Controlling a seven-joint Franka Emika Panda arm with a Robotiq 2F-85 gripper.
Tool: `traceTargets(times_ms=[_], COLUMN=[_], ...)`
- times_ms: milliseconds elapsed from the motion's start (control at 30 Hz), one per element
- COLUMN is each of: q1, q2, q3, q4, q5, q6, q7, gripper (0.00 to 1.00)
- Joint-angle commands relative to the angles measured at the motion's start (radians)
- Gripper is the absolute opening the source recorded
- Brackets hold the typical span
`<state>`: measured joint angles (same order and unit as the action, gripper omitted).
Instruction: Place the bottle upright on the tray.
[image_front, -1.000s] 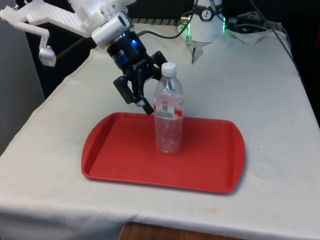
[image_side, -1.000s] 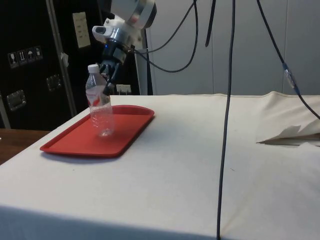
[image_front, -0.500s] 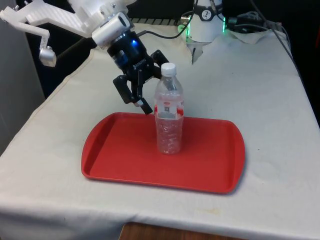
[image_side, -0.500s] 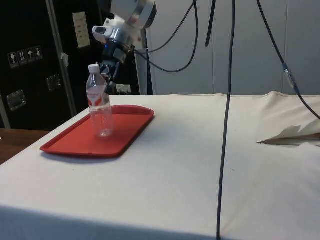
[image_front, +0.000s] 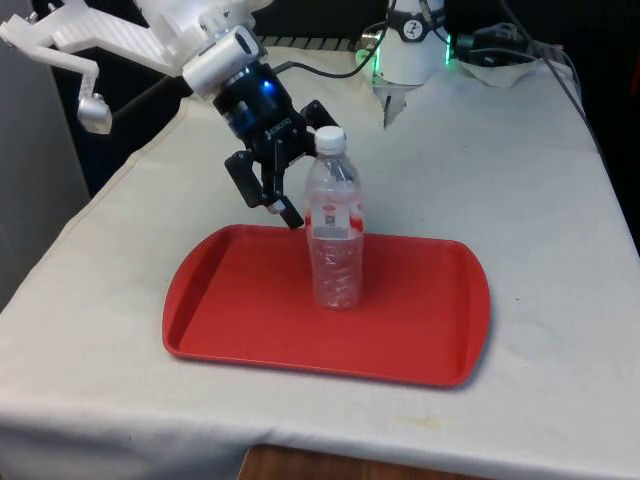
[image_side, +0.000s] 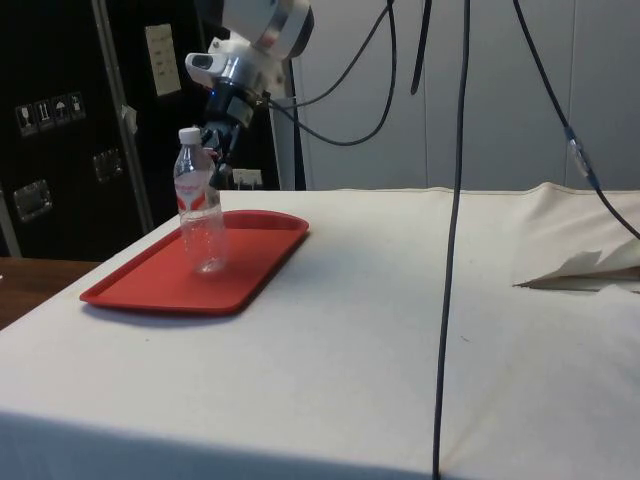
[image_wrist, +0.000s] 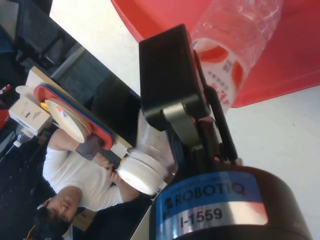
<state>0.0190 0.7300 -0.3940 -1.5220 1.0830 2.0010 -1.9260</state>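
A clear plastic bottle (image_front: 336, 230) with a white cap and a red label stands upright near the middle of the red tray (image_front: 230, 310), its top leaning very slightly toward the front view's left. My gripper (image_front: 308, 185) hangs open just behind the bottle's upper half, its fingers (image_front: 268, 185) spread apart and not squeezing it. From the side, the bottle (image_side: 200, 215) rises from the tray (image_side: 150, 285) with the gripper (image_side: 215, 145) right behind its cap. In the wrist view the bottle (image_wrist: 235, 30) runs alongside one black finger (image_wrist: 167, 75).
The tray lies near the table's front edge in the front view. Black cables (image_side: 450, 200) hang down in the side view, and a fold of cloth (image_side: 580, 270) lies far off on the table. A person in a white shirt (image_wrist: 80, 175) sits beyond the table.
The bottle's cap has drifted a little toward the front view's left. The gripper has opened wider and has barely moved.
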Motion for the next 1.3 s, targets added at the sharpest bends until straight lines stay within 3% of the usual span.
traceTargets(times_ms=[0, 1133, 1167, 1267], q1=[0.0, 0.003, -0.001, 0.004], q2=[-0.005, -0.041, -0.031, -0.055], q3=[-0.002, -0.089, -0.087, -0.096], q4=[-0.005, -0.018, -0.008, -0.027], q5=[0.001, 0.0, 0.001, -0.003], q6=[0.001, -0.101, -0.108, -0.11], q7=[0.001, -0.016, -0.013, -0.018], gripper=[1.0, 1.0, 1.0, 1.0])
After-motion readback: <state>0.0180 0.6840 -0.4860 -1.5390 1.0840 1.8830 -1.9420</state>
